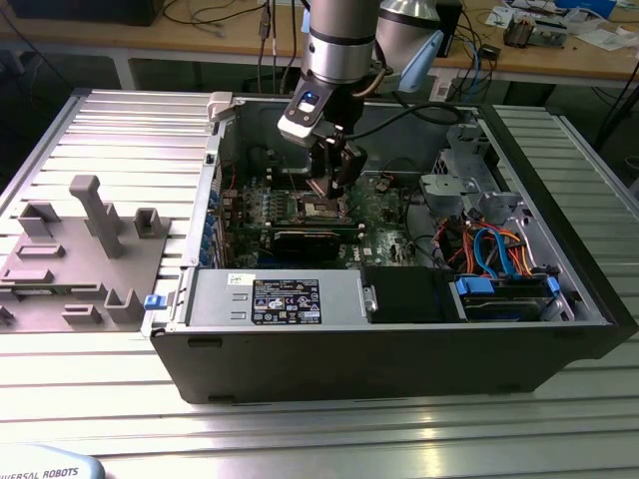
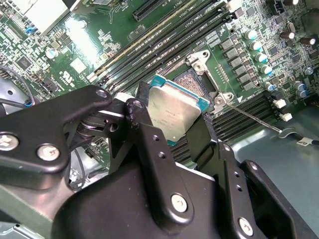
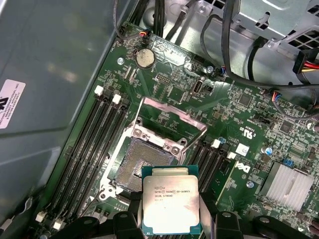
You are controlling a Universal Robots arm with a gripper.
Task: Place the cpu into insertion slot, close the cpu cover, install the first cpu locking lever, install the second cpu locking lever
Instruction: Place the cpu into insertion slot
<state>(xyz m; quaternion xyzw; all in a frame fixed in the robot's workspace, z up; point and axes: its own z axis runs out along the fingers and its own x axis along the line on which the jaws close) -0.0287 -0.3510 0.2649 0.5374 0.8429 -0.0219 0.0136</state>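
The gripper [image 1: 334, 182] is clamped on the cpu [image 3: 171, 205], one black finger against each of two opposite edges; the chip hangs tilted just above the open insertion slot [image 3: 142, 160], not yet seated; the cpu cover [image 3: 175, 113] stands raised on the far side of the slot.

Risks, as I judge them: the grip is on thin edges only, so the chip could slip or twist between the pads; lowered while tilted or rotated, a corner would land first and bend the slot's fine contacts; the raised cover or the thin wire lever [image 2: 249, 115] could snag a finger.

In the exterior view, a grey moulded fixture plate [image 1: 70, 259] lies at nine o'clock from the gripper on the ribbed aluminium table [image 1: 319, 439]; the dark sheet-metal computer case [image 1: 399, 349] lies open; blue and orange cables [image 1: 499, 249] sit at about four o'clock.

The cpu is a flat square, matt silvery lid on a green rim; the slot is a dark, finely grained square; the cover is a thin bright steel frame; the motherboard [image 3: 239, 119] is glossy green.
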